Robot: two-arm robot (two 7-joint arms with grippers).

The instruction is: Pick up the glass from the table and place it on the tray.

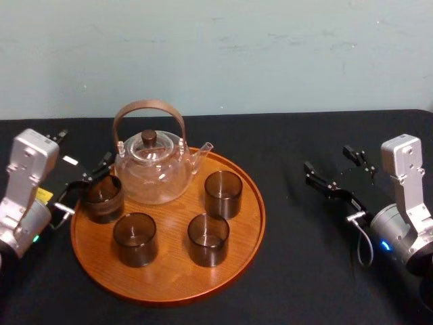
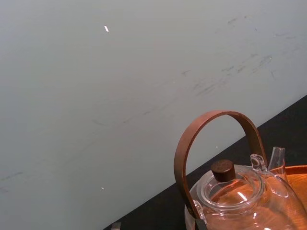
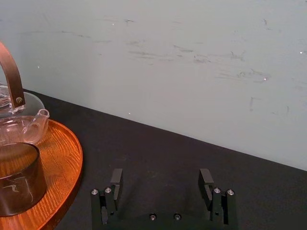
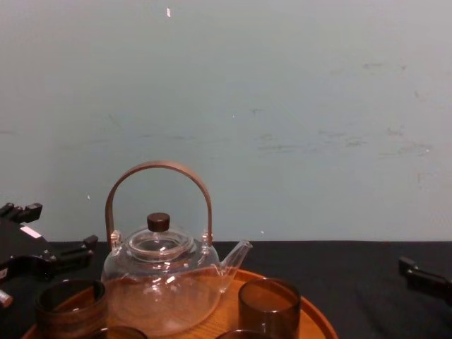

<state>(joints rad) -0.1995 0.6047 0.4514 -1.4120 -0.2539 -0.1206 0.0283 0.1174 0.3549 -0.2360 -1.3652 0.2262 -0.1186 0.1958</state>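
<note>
At the tray's [image 1: 237, 250] left rim I see my left gripper [image 1: 86, 183], seemingly open, beside a glass [image 1: 103, 198]; my right gripper [image 3: 161, 175] hangs spread wide over the table [image 1: 311, 271].

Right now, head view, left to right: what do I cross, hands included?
left hand → teapot → back-right glass → right hand. The other glasses overlap these, so they are left out.

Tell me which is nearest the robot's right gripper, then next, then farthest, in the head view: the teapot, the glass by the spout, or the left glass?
Counting from the right gripper:
1. Glass by the spout, on the right of the tray.
2. Teapot, at the back of the tray.
3. Left glass, at the tray's left edge, farthest away.
</note>
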